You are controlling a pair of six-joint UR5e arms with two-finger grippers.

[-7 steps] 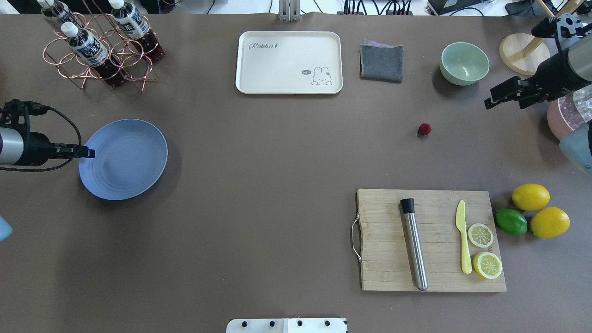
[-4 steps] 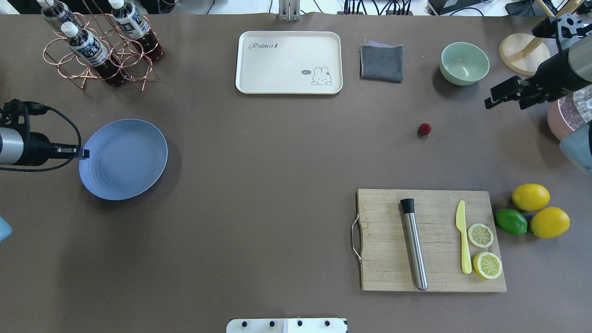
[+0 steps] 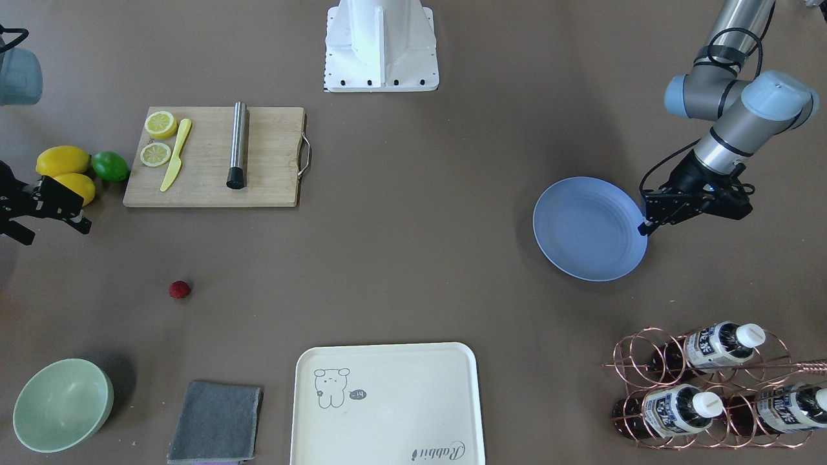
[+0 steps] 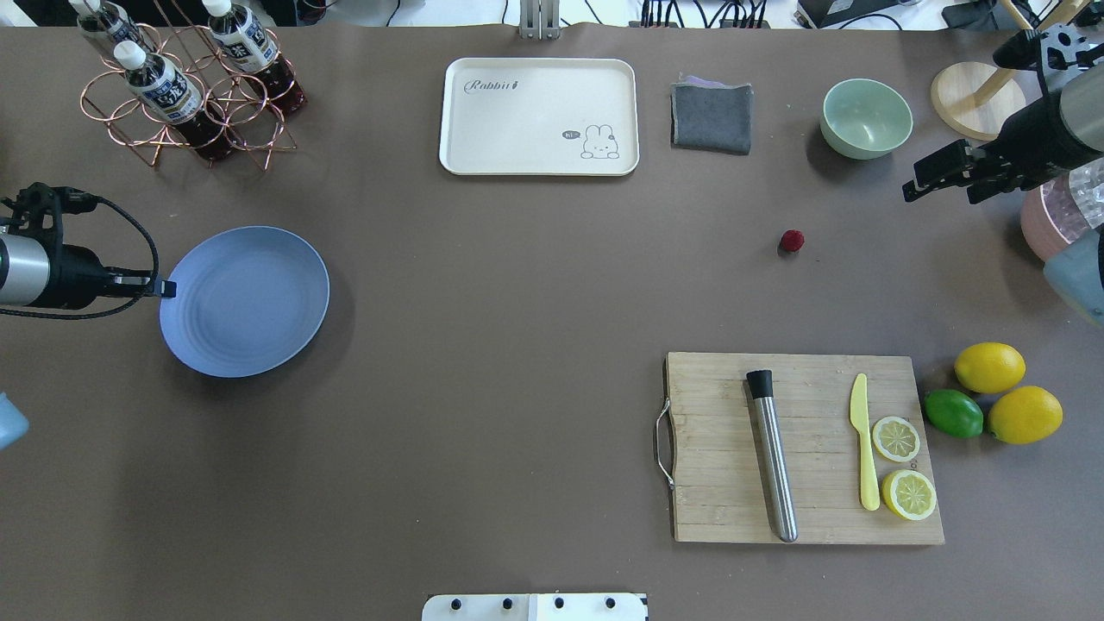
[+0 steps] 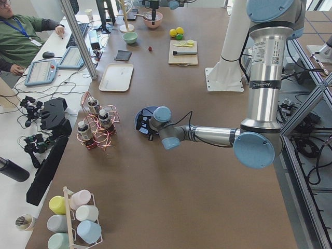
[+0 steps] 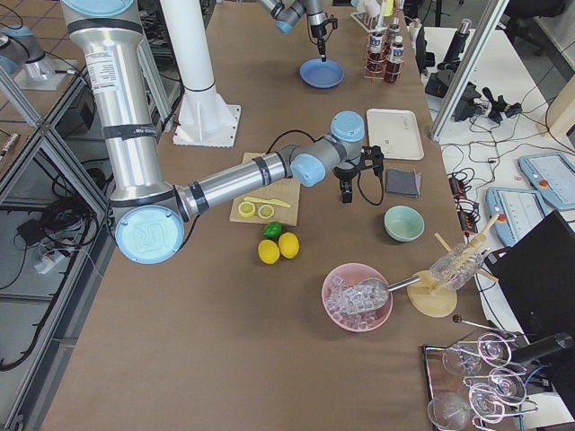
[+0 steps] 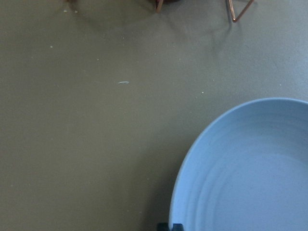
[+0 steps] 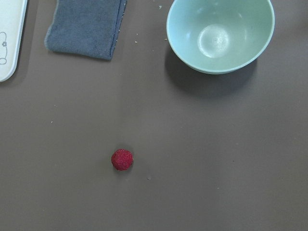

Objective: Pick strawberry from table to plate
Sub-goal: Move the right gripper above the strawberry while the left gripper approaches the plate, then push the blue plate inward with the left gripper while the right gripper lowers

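Observation:
The strawberry (image 4: 792,241) (image 3: 179,290) (image 8: 121,159) is a small dark-red berry lying alone on the grey-brown table (image 4: 517,345), right of centre. The blue-lavender plate (image 4: 244,302) (image 3: 588,229) (image 7: 250,173) sits flat and bare at the left. My left gripper (image 4: 166,289) (image 3: 645,227) is at the plate's left rim, its fingertips closed across the rim at the bottom of the left wrist view. My right gripper (image 4: 938,197) (image 3: 58,234) hovers open at the far right, well to the right of the strawberry and holding nothing.
A cream tray (image 4: 539,116), grey cloth (image 4: 711,116) and green bowl (image 4: 866,118) line the far side. A cutting board (image 4: 802,448) with a steel rod, yellow knife and lemon slices lies near right, beside lemons and a lime (image 4: 953,413). A bottle rack (image 4: 185,86) stands far left.
The left gripper drew back to the plate's rim, then moved right, and the plate slid a little to the right with it. The right arm and strawberry stayed put.

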